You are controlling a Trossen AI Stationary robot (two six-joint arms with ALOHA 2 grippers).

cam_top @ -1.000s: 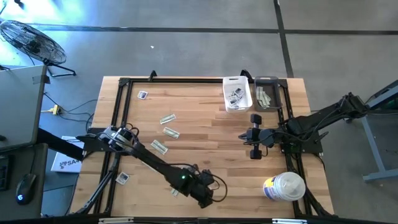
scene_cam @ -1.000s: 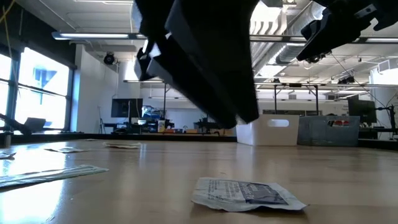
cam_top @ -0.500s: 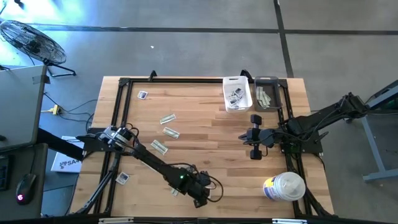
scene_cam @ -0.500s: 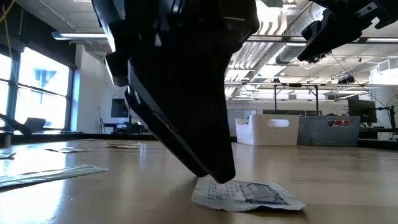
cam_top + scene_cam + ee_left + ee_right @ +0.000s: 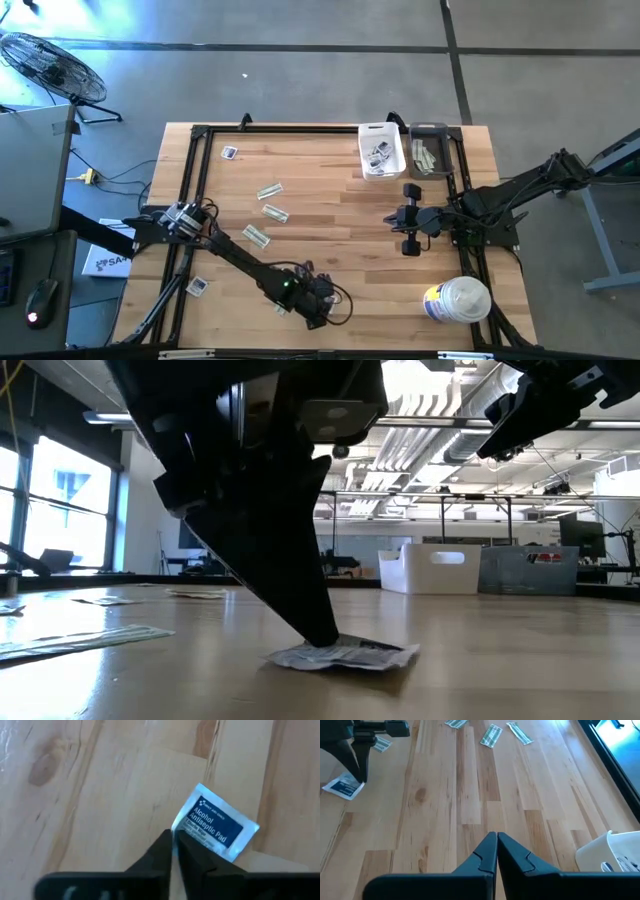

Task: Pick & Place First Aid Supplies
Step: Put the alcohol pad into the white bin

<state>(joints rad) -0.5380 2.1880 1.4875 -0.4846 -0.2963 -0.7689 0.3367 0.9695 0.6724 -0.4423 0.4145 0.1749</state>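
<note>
The left end effector [image 5: 172, 840] dropped and pinched shut on the white packet's [image 5: 216, 825] edge at the desk's [image 5: 330, 200] near side, so lifting looked next.

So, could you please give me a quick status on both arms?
Left gripper shut on edge of alcohol pad, low at table's near edge. Right gripper shut, empty, hovering mid-table. Nothing in the way.

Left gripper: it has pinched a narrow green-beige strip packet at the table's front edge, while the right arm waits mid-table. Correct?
Not quite. The left gripper pinches a square white alcohol pad packet with blue print, as the left wrist view shows. The rest holds: front edge, right gripper waiting mid-table.
</note>
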